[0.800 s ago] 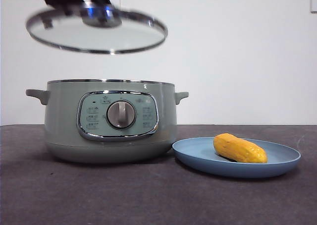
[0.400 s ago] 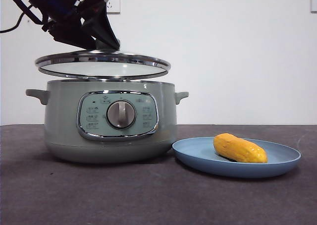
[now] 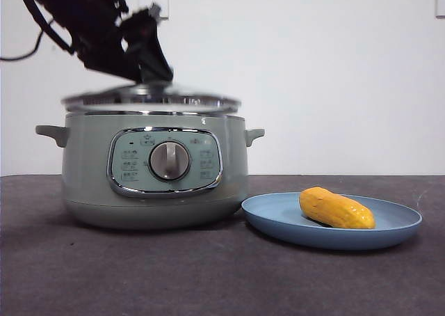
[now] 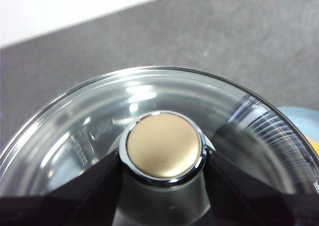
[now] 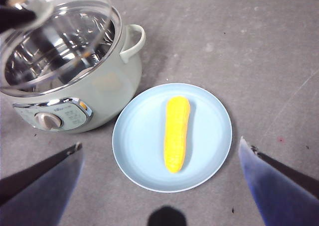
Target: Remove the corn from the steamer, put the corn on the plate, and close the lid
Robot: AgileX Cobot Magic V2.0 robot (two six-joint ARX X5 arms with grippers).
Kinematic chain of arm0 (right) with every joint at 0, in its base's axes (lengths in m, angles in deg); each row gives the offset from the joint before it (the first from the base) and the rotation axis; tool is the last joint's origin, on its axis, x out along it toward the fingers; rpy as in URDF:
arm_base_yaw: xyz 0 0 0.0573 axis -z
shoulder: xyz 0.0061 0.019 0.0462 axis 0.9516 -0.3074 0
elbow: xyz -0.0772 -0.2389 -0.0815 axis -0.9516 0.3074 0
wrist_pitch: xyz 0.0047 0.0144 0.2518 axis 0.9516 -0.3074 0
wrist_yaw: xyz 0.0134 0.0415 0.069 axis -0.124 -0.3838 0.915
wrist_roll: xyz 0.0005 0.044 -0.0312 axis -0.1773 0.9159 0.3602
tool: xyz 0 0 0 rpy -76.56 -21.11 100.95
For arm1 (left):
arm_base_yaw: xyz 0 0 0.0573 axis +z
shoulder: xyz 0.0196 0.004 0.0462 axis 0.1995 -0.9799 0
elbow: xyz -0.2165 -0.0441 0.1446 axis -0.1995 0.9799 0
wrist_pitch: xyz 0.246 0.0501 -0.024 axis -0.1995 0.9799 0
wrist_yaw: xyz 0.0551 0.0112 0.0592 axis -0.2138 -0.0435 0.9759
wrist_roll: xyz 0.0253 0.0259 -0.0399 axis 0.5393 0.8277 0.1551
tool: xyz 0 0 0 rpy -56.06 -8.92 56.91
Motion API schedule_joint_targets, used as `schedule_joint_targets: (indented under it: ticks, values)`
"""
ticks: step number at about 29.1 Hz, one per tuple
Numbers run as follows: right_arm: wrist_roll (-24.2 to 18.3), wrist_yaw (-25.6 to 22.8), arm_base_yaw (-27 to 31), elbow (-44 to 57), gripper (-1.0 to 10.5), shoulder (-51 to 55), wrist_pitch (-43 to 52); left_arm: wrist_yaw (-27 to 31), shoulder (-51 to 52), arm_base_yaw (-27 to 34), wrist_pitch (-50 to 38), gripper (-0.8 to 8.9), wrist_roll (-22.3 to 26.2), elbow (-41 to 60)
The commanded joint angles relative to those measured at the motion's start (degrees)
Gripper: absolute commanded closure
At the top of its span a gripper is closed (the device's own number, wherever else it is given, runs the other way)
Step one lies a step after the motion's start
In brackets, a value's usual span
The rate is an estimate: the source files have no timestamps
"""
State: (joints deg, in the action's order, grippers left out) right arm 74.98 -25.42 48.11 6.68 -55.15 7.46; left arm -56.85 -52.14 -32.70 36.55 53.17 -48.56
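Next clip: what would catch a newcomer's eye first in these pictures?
The big green steamer on the dark table, with the left end effector shut on the knob of the glass lid, which sits at the steamer's rim, blurred. Beside the steamer, the bright yellow corn lies on the blue plate. The right end effector is held open off to the near side, facing the plate, holding nothing.
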Motion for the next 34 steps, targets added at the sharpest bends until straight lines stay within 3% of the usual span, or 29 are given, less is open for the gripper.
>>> schedule_joint_targets:
  ticks: [1,26,34]
  values:
    - [-0.2,-0.2,-0.1,0.5,3.8,0.0,0.2,0.1,0.1,-0.4,-3.5,8.22,0.7,-0.6]
    - [-0.3,-0.2,-0.1,0.5,3.8,0.0,-1.0,0.3,-2.0,-2.1,-1.0,8.22,0.7,-0.6]
    - [-0.3,-0.2,-0.1,0.5,3.8,0.0,-1.0,1.6,-2.0,-2.0,5.4,8.1,0.6,-0.6]
